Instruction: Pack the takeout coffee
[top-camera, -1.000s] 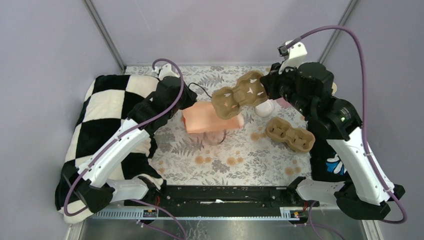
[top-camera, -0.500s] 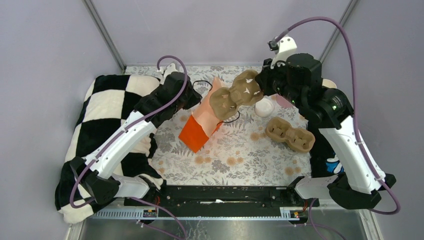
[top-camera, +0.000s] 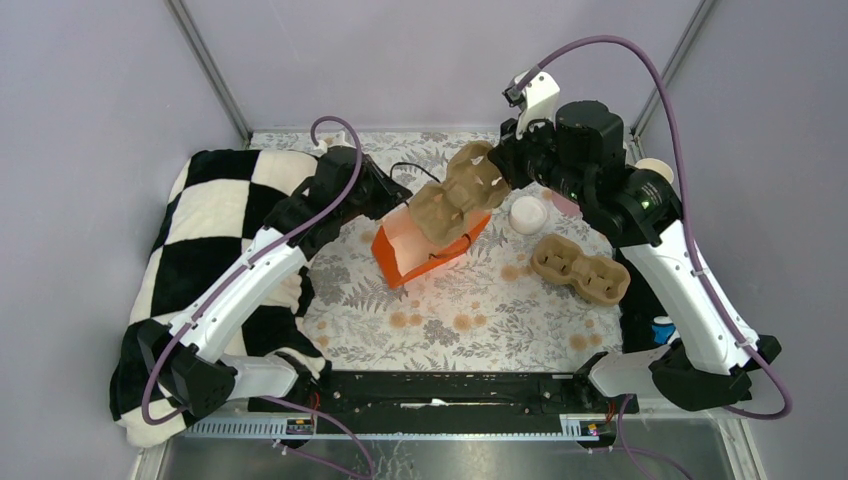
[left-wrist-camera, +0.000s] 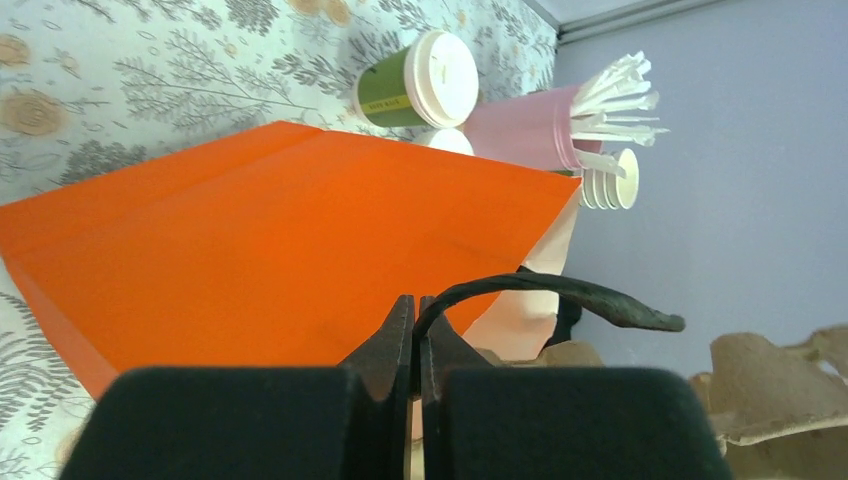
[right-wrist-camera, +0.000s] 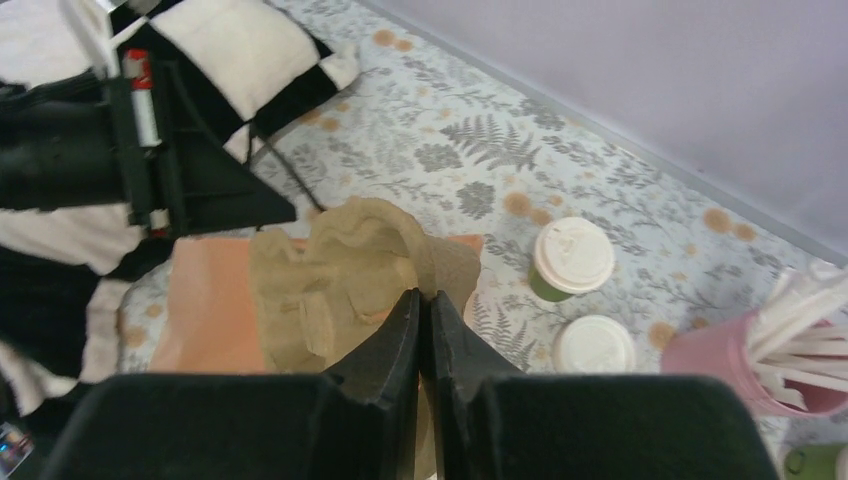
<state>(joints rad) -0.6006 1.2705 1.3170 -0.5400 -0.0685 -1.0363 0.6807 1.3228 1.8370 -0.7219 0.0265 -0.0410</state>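
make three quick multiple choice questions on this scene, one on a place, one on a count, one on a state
1. Where is the brown moulded-pulp cup carrier that the right fingers hold?
A lying under the bag
B over the mouth of the orange paper bag
C out of the top view

2. How many brown pulp carriers show in the top view?
A one
B two
C four

3. How are the left fingers?
A wide open
B shut on a cup
C shut on the bag's black handle

1 B: the top view shows it tilted above the bag's opening.
2 B: the held one, plus a second carrier lying on the table.
3 C: the left wrist view shows them closed with the handle pinched between.
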